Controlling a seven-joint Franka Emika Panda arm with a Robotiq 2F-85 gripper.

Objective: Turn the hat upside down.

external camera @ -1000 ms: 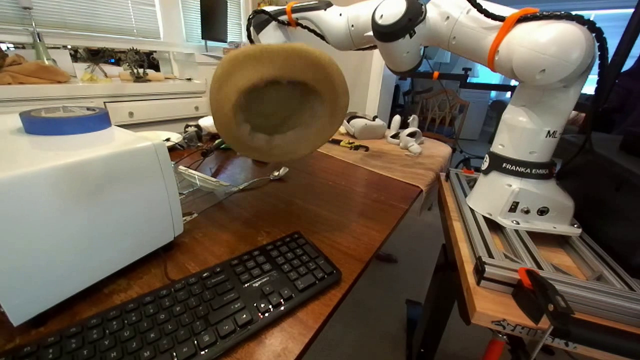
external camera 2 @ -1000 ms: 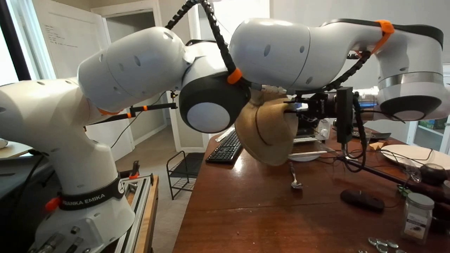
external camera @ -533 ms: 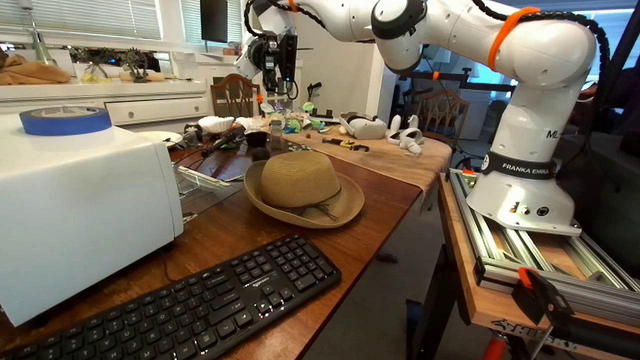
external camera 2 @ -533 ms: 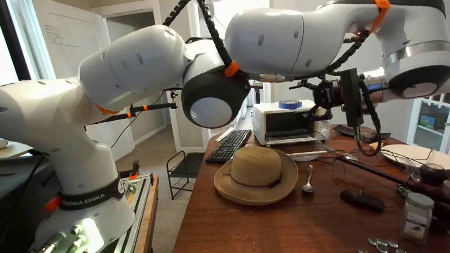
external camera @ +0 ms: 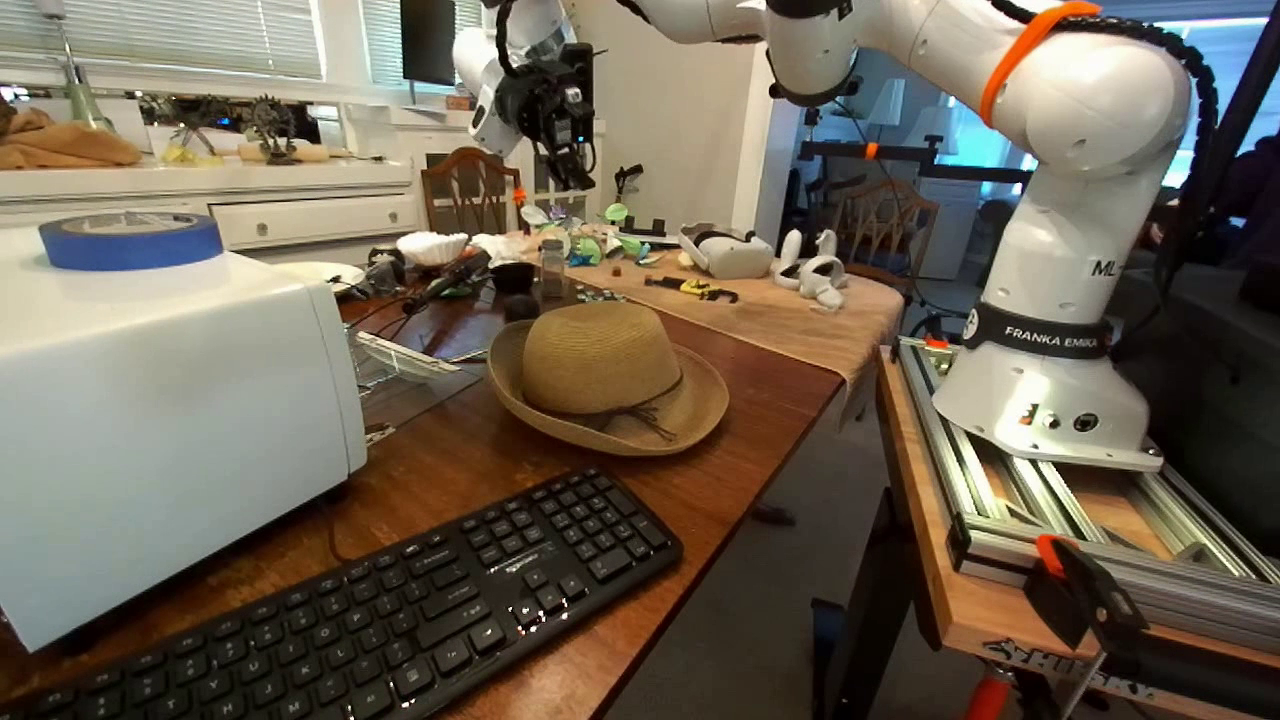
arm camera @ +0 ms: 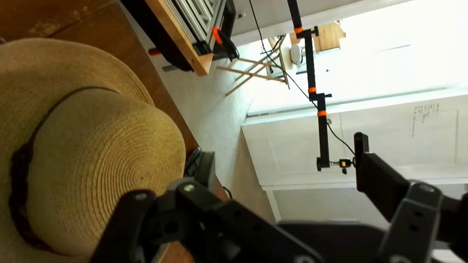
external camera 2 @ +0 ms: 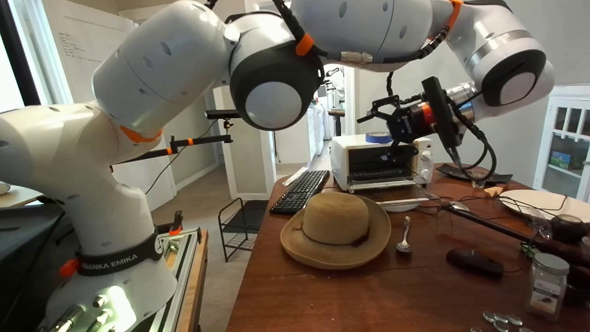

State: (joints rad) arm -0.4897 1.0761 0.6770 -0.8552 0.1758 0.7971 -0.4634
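1. We see the tan woven straw hat [external camera 2: 336,216], round-crowned and wide-brimmed, on the reddish-brown wooden table [external camera 2: 322,299], crown uppermost and brim on the wood
2. We find the black two-fingered gripper [external camera 2: 372,138] spread wide, its fingers [arm camera: 207,168] well away from each other in the wrist view and in an exterior view
3. In both exterior views we judge the gripper higher than the crown and well apart from the hat, at the end of the white jointed robot arm [external camera 2: 156,74]
4. From the wrist we look onto the ringed weave of the crown's top, with the dark brown braided cord [arm camera: 20,190] running round where crown meets brim; one finger overlaps the crown's edge in that view
5. In an exterior view we note the long black plastic keyboard [external camera: 480,590] just beside the hat, and near both the white boxy toaster oven [external camera: 180,420] with a flat ring of blue tape [external camera: 135,250] on top
6. We also have, in an exterior view, the shiny metal spoon [external camera 2: 403,247] just beside the brim, a black oblong object [external camera 2: 474,263] farther off, and a clear glass jar [external camera 2: 547,286] with a metal lid well apart
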